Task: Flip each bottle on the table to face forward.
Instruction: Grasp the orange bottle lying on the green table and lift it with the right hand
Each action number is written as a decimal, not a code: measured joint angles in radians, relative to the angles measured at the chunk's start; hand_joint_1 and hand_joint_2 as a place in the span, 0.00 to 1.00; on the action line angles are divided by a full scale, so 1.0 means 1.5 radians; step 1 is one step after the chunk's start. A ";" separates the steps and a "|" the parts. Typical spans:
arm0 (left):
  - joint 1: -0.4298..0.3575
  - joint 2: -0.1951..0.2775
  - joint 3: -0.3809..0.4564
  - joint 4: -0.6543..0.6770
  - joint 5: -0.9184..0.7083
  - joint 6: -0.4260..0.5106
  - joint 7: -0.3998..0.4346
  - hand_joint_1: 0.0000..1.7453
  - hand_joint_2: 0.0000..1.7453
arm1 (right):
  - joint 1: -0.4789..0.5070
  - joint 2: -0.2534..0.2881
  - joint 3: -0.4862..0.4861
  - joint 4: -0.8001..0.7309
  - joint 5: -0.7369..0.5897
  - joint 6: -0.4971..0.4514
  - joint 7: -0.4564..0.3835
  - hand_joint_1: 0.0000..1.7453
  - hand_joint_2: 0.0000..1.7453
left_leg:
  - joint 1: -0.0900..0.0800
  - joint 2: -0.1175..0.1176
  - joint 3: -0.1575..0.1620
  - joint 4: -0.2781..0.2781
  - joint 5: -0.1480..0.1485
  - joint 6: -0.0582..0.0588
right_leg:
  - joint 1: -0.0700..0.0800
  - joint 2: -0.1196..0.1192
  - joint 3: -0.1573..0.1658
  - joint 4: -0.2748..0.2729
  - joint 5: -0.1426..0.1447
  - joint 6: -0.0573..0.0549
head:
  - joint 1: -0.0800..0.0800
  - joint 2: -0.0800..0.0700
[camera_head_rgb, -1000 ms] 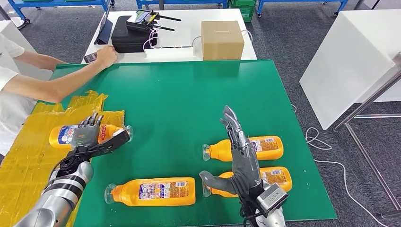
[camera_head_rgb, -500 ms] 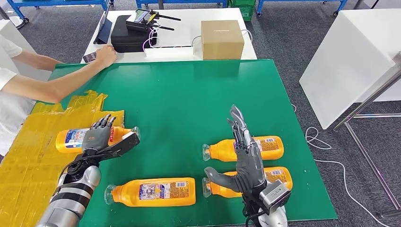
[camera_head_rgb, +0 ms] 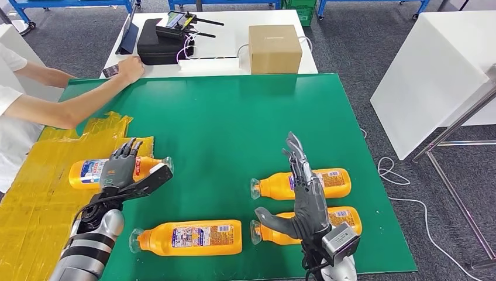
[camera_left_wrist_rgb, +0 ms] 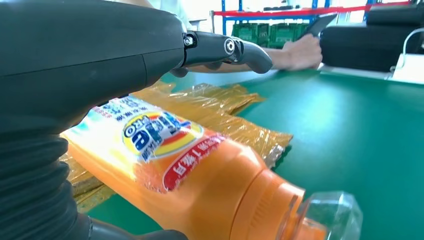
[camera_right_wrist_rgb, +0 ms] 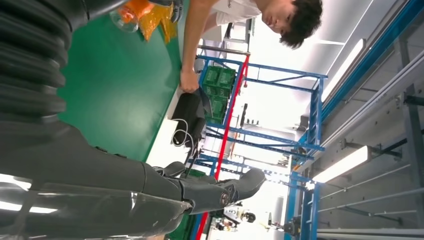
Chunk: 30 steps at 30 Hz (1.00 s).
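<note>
Four orange bottles with clear caps lie on their sides on the green table (camera_head_rgb: 234, 123). One bottle (camera_head_rgb: 86, 172) rests partly on yellow plastic, its blue-logo label up. My left hand (camera_head_rgb: 120, 172) hovers over its middle with fingers straight and spread, thumb towards the cap. In the left wrist view this bottle (camera_left_wrist_rgb: 175, 165) lies under the fingers (camera_left_wrist_rgb: 230, 47). A second bottle (camera_head_rgb: 190, 237) lies near the front edge. My right hand (camera_head_rgb: 304, 196) stands open and upright over the two right bottles (camera_head_rgb: 334, 181) (camera_head_rgb: 346, 219), holding nothing.
A yellow plastic sheet (camera_head_rgb: 29, 199) covers the table's left part. A person's arm (camera_head_rgb: 70, 105) reaches across the far left corner. Behind the green table stand a cardboard box (camera_head_rgb: 275, 48) and a black case (camera_head_rgb: 158, 47). A white panel (camera_head_rgb: 433, 76) is to the right.
The left hand and the bottle under it shifted slightly right, and its fingers lifted and spread. The right hand drifted a little right, still open.
</note>
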State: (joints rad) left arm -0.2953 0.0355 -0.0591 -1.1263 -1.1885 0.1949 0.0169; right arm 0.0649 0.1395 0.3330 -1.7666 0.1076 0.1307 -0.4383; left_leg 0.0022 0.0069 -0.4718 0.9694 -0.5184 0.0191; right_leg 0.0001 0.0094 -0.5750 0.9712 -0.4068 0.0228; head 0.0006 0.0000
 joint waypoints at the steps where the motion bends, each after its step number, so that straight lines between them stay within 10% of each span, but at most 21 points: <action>1: 0.002 0.000 0.000 -0.005 0.001 0.001 0.000 0.00 1.00 | 0.000 0.000 0.000 0.000 0.000 0.000 0.000 0.00 1.00 | 0.000 0.000 0.000 0.000 0.000 0.000 | 0.000 0.000 0.000 0.000 0.000 0.000 | 0.000 0.000; 30: 0.148 -0.025 0.007 -0.254 0.420 -0.089 -0.179 0.00 1.00 | 0.016 -0.001 0.019 0.020 0.089 -0.027 0.003 0.00 1.00 | 0.000 0.000 0.000 0.000 0.000 0.000 | 0.000 0.000 0.000 0.000 0.000 0.000 | 0.000 0.000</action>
State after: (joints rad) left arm -0.0738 -0.0023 -0.0486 -1.5067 -0.5578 0.0621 -0.2514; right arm 0.0884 0.1386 0.3618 -1.7367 0.2417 0.0897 -0.4340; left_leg 0.0022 0.0067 -0.4725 0.9692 -0.5187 0.0190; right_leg 0.0000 0.0093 -0.5753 0.9711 -0.4070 0.0226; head 0.0006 0.0000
